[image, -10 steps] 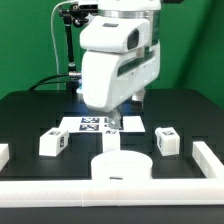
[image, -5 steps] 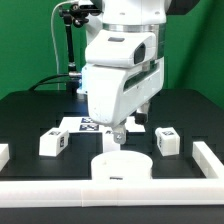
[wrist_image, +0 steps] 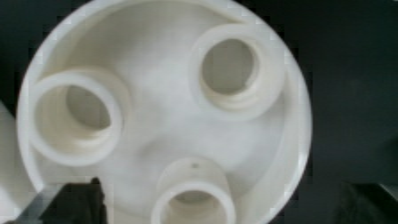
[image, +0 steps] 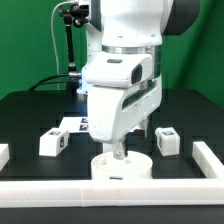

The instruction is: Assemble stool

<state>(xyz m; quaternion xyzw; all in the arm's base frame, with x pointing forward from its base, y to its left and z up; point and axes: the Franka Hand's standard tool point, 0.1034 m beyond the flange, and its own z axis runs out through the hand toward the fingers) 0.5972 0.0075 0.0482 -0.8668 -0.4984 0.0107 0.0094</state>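
Note:
The white round seat [image: 122, 167] lies at the front middle of the black table. In the wrist view the seat [wrist_image: 151, 60] fills the picture, with three round sockets facing up. My gripper [image: 120, 151] hangs right over the seat, fingertips close to its top. In the wrist view my gripper [wrist_image: 214, 208] is open, with one dark fingertip [wrist_image: 68, 203] at each side and nothing between them but the seat below. One tagged white leg [image: 52, 143] lies on the exterior view's left and another leg [image: 166, 141] on its right. A third leg is hidden.
The marker board [image: 74, 124] lies behind the arm, partly covered by it. White border rails run along the front [image: 110, 190], the exterior view's right [image: 208, 157] and its left [image: 3, 153]. A camera stand [image: 70, 40] rises at the back.
The arm has come almost straight down, to right above the seat. The seat and both visible legs have not moved.

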